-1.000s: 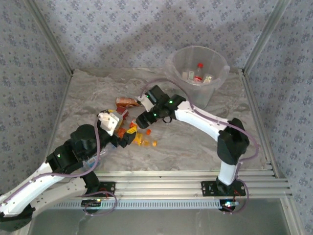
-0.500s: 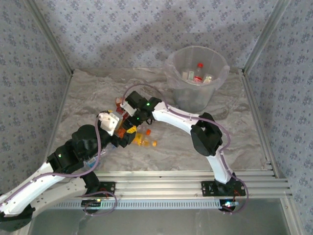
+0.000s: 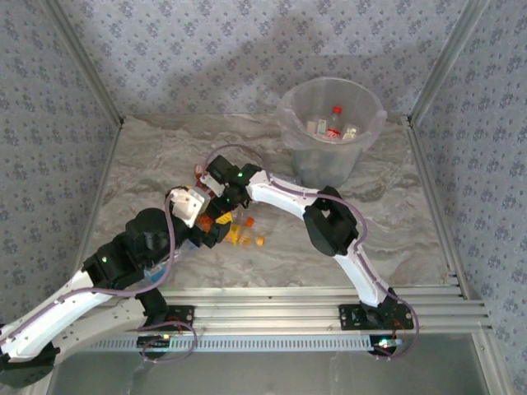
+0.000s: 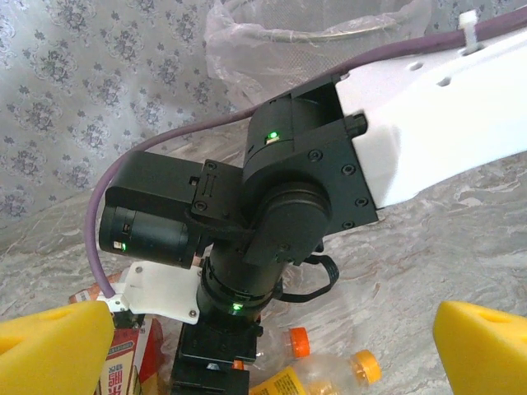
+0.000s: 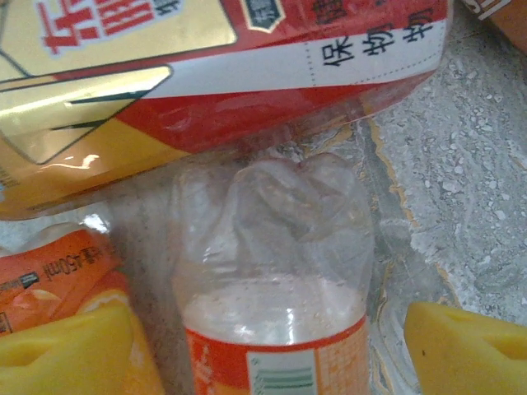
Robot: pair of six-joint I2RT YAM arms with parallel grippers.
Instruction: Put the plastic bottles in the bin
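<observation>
Over the heap of plastic bottles (image 3: 239, 234) in the middle of the counter (image 3: 412, 214), the right end effector (image 5: 272, 350) is hanging with its yellow pads (image 5: 66, 354) standing wide apart, gripping nothing, and a clear bottle (image 5: 276, 263) with an orange label is lying on the counter in the gap between them, a little bare space showing on either side. Its long axis is running straight away from the wrist, across the line on which the pads close, crumpled base pointing away, so the coming move is probably asking only for a short drop and a squeeze. Just beyond that base a red-labelled bottle (image 5: 222, 74) is lying crosswise, and an orange-labelled bottle (image 5: 58, 263) is crowding one pad; either could get pinched along. The left end effector (image 4: 263, 362) is hovering at the near side of the same heap, also spread wide and empty, facing the right arm's wrist (image 4: 280, 214), so the right arm is plainly the nearer. Two orange caps (image 4: 299, 341) are showing under that wrist. The bin (image 3: 346, 160) is standing at the far right of the counter, well apart from the heap, with three binned bottles (image 3: 334, 122) showing inside. That is making four bottles counted by the right wrist and one bin; the heap itself is lying too tangled under the arms for a count.
</observation>
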